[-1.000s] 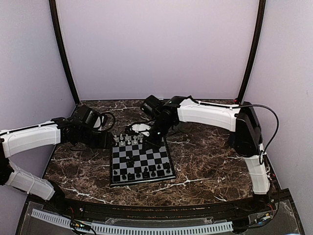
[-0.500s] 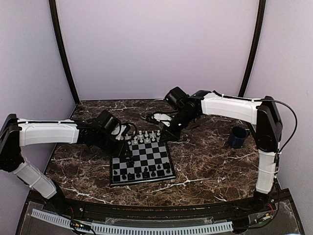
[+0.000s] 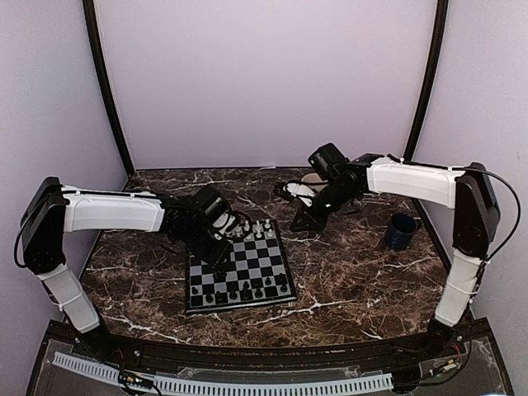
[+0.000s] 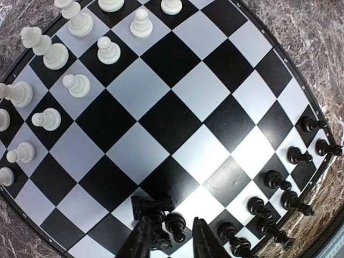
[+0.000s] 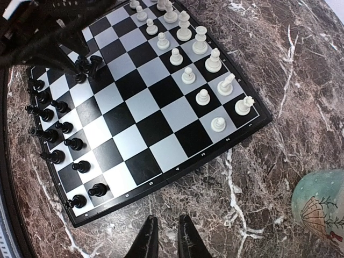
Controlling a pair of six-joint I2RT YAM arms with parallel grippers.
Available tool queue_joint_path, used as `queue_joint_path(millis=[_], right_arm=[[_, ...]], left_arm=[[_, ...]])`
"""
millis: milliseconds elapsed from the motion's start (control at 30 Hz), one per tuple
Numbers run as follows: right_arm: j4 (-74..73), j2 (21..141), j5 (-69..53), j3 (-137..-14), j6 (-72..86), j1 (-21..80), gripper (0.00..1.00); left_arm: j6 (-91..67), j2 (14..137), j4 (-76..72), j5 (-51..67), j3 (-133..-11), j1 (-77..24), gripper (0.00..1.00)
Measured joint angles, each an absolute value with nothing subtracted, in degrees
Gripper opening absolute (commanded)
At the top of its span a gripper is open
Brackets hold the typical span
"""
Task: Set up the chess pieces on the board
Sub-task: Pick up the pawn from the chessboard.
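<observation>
Board (image 3: 239, 273) sits mid-desk (image 3: 355, 280), white pieces (image 5: 188, 75) on far rows, black pieces (image 5: 56, 137) near. I see left claw (image 4: 171, 244) spread, straddling a black pawn (image 4: 174, 224). Right claw (image 5: 165, 242) nearly pressed together, empty, over desk beside board; mug (image 3: 403, 231) well apart.

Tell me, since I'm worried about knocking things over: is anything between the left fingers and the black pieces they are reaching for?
Nothing visible. In the left wrist view the left gripper is open right at a cluster of black pieces near the board edge; one looks toppled. The black pieces crowd each other.
</observation>
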State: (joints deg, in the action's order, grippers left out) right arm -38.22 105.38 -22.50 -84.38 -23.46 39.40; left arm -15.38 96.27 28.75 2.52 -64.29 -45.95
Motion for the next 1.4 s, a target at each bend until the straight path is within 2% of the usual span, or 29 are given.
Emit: queue_joint_path(millis=[333,667,967,1167,1400], right_arm=[[-36.2,104.9,-22.5,-84.2,-23.7,39.1,0.16],[-36.0,104.9,-22.7,-84.2,-23.8,39.1,0.16],[-36.0,104.9,-23.0,-84.2,-23.8,39.1,0.17],[-36.1,104.9,-23.4,-84.2,-23.8,39.1,0.17],[-36.1,105.1,-23.4,-84.2,-23.7,39.1,0.17]], left_arm=[[-14.8,100.8,32.7,0.0,-66.5,-47.9,0.32],[-14.2,101.0,33.6,-0.2,-66.7,-48.3,0.20],[-14.1,101.5,34.6,0.3,-67.4,-48.9,0.14],[-14.1,101.5,35.2,0.8,-67.4,-48.9,0.19],[-14.2,101.3,35.7,0.8,-67.4,-48.9,0.20]])
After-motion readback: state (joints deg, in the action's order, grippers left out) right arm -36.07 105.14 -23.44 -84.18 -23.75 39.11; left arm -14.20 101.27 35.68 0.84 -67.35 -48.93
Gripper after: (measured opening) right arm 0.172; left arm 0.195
